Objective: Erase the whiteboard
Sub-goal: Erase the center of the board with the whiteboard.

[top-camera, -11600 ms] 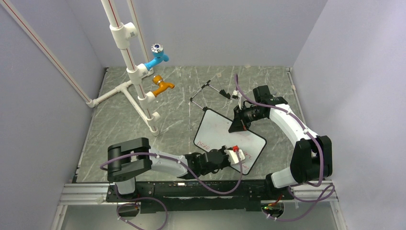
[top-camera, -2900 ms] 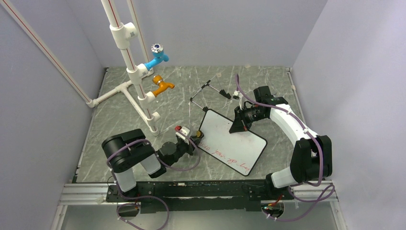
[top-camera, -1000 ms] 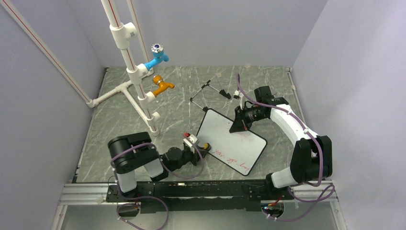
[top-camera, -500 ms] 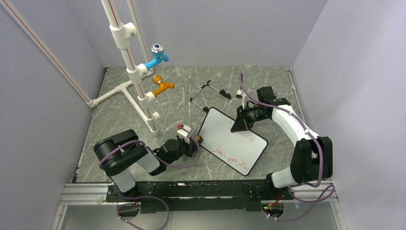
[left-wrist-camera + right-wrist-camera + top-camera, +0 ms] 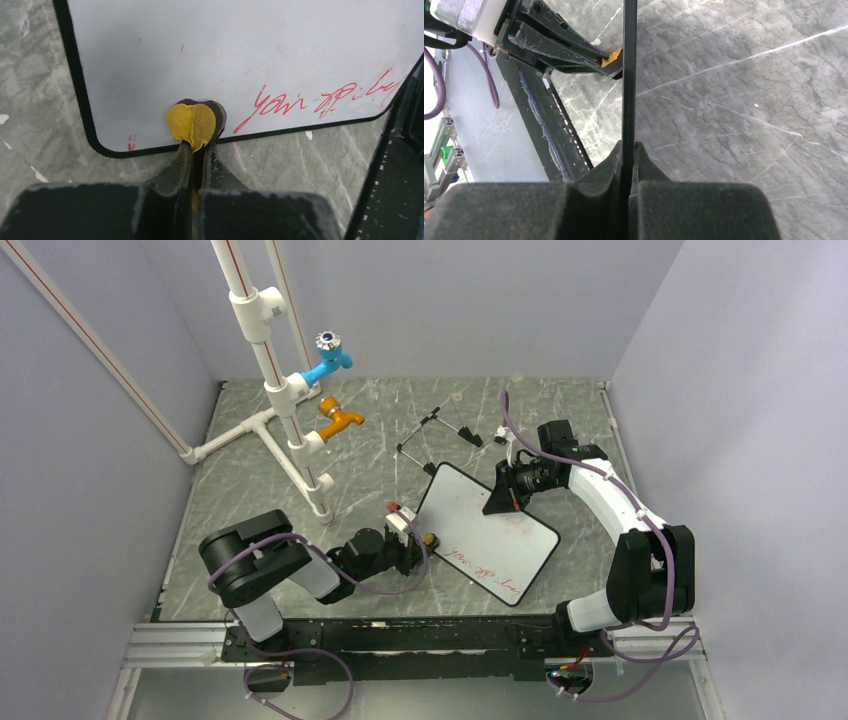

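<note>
Whiteboard [image 5: 485, 530] mid-table [image 5: 250, 500], right fingers [image 5: 616, 160] clamped tight on its far edge. Left fingers [image 5: 186, 155] pinched closed on yellow eraser [image 5: 190, 123], pressed at board's corner. Red scrawl alongside, unreadable.

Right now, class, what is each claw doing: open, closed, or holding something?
Left claw: closed on the yellow eraser.
Right claw: closed on the edge of the whiteboard.
</note>
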Controlling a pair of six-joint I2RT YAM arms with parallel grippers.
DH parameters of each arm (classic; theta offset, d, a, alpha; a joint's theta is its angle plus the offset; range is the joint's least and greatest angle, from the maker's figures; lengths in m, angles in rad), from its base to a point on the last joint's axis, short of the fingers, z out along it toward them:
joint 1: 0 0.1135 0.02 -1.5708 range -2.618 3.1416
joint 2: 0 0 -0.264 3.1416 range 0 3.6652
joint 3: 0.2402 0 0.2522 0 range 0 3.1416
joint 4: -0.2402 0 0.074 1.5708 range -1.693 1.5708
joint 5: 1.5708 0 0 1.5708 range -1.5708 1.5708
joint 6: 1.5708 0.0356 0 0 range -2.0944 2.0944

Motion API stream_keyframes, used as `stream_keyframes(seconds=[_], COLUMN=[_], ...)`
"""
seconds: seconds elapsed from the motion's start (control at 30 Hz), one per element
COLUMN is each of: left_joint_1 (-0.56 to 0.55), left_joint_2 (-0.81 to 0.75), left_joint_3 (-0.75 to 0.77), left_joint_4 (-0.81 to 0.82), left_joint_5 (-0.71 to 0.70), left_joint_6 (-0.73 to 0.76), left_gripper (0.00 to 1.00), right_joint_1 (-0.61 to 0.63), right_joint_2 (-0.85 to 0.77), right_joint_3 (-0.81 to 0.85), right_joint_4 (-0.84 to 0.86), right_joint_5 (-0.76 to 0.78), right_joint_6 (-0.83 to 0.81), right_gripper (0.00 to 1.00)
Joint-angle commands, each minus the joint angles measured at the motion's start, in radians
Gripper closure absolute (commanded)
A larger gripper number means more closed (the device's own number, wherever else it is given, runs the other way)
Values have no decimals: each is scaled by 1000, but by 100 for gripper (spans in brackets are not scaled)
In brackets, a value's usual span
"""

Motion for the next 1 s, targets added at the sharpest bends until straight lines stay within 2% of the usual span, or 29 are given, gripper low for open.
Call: stream_keyframes(seconds=[0.0, 0.07, 0.23, 0.37, 0.43, 0.57, 0.63, 0.8, 0.97], left_joint_1=[39, 84, 141, 177, 176, 175, 162, 131, 114], left_joint_2=[-98, -209, -512, -617, -602, -471, -398, -278, -233], left_joint_3=[-55, -82, -64, -47, -34, -10, 12, 83, 139], left_joint_4=[-136, -203, -514, -623, -644, -595, -577, -571, -599], left_joint_5=[25, -15, -110, -64, -22, 108, 128, 88, 34], left_joint_6=[-92, -129, -140, -91, -57, -24, -9, 8, 19], left_gripper=[100, 100, 100, 100, 100, 100, 100, 100, 100], right_joint_1=[15, 15, 14, 15, 14, 15, 14, 14, 14], right_joint_2=[-8, -7, -10, -13, -13, -13, -14, -10, -7], right_joint_3=[-5, -5, -5, -7, -7, -7, -8, -10, -9], right_joint_4=[76, 77, 78, 78, 78, 79, 79, 81, 80], right_joint_5=[27, 27, 28, 30, 28, 30, 31, 28, 25], right_joint_6=[-88, -87, -86, -85, -84, -85, -84, -85, -87], right_gripper=[100, 100, 100, 100, 100, 100, 100, 100, 100])
